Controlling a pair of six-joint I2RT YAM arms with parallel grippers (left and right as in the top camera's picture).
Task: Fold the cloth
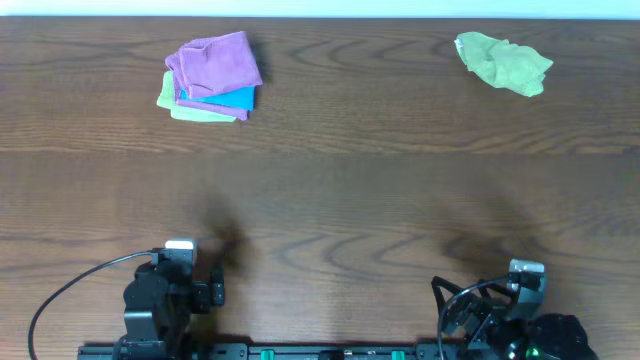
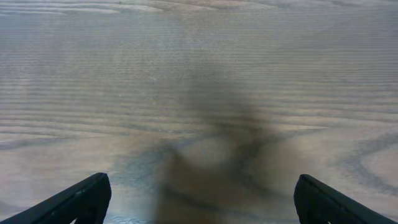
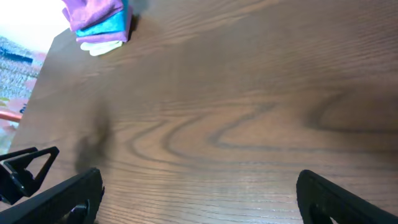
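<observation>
The purple cloth (image 1: 213, 62) lies loosely folded on top of a stack at the far left of the table. It also shows in the right wrist view (image 3: 92, 11) at the top left. No white tag shows. My left gripper (image 2: 202, 186) is open and empty over bare wood; in the overhead view (image 1: 205, 292) it sits at the near left edge, far from the cloth. My right gripper (image 3: 199, 183) is open and empty over bare wood, at the near right edge in the overhead view (image 1: 500, 305).
Under the purple cloth lie a blue cloth (image 1: 232, 98) and a pale green cloth (image 1: 190, 110). A crumpled lime-green cloth (image 1: 503, 62) lies at the far right. Part of the left arm (image 3: 25, 171) shows in the right wrist view.
</observation>
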